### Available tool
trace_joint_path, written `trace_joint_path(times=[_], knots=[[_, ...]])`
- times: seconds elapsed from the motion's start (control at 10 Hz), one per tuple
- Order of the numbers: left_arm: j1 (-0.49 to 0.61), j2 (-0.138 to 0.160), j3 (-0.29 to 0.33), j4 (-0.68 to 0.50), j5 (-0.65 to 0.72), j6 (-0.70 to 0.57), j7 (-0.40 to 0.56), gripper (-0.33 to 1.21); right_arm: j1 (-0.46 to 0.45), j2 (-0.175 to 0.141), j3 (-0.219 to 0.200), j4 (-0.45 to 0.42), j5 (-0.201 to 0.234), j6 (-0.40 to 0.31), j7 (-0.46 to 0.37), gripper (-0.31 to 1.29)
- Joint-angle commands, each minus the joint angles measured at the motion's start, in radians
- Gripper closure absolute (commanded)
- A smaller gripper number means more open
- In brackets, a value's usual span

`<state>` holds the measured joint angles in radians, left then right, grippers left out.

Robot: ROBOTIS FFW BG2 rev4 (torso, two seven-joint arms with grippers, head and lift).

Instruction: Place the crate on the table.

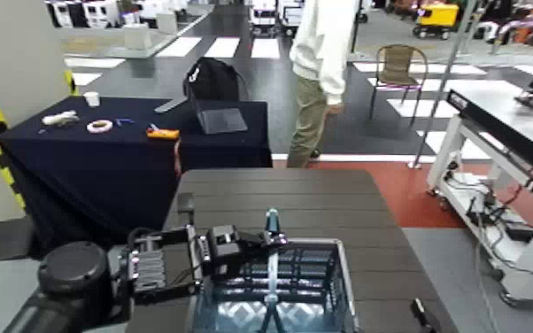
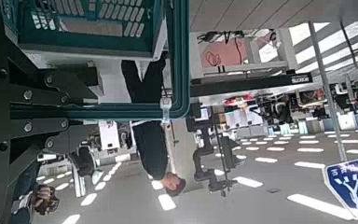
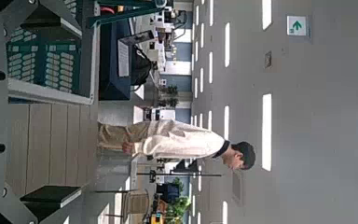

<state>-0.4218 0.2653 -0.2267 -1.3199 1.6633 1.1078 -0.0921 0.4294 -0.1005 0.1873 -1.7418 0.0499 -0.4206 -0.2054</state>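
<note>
The robot's left tool (image 1: 268, 239) pinches the thin upright handle bar of the rectangular blue-grey plastic lattice crate (image 1: 314, 288), which sits over the near edge of the dark brown slatted counter (image 1: 274, 199). The right tool (image 1: 423, 316) appears only partly at the counter's near right corner; it is open. A person (image 1: 319, 71) stands beyond the far edge.

A dark brown slatted worktop (image 1: 323, 199) is seen ahead. The blue-grey crate (image 1: 310, 283) is seen over its near end, toward six o'clock; whether it rests on the slats cannot be told.
</note>
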Motion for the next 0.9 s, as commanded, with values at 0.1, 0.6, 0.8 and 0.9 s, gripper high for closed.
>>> trace_joint_path(times=[0.1, 0.6, 0.8, 0.9], knots=[[-0.080, -0.008, -0.036, 0.070, -0.060, -0.023, -0.058, 1.19, 0.002, 0.004, 0.003, 0.002, 0.001, -0.006, 0.000, 0.13], [-0.233, -0.052, -0.134, 0.326, -0.160, -0.097, -0.233, 1.19, -0.008, 0.005, 0.017, 0.018, -0.007, -0.023, 0.000, 0.13], [-0.275, -0.064, -0.164, 0.422, -0.178, -0.121, -0.281, 1.19, -0.011, 0.005, 0.021, 0.025, -0.012, -0.029, 0.000, 0.13], [-0.282, -0.069, -0.164, 0.450, -0.181, -0.131, -0.284, 1.19, -0.014, 0.005, 0.024, 0.028, -0.013, -0.029, 0.000, 0.13]])
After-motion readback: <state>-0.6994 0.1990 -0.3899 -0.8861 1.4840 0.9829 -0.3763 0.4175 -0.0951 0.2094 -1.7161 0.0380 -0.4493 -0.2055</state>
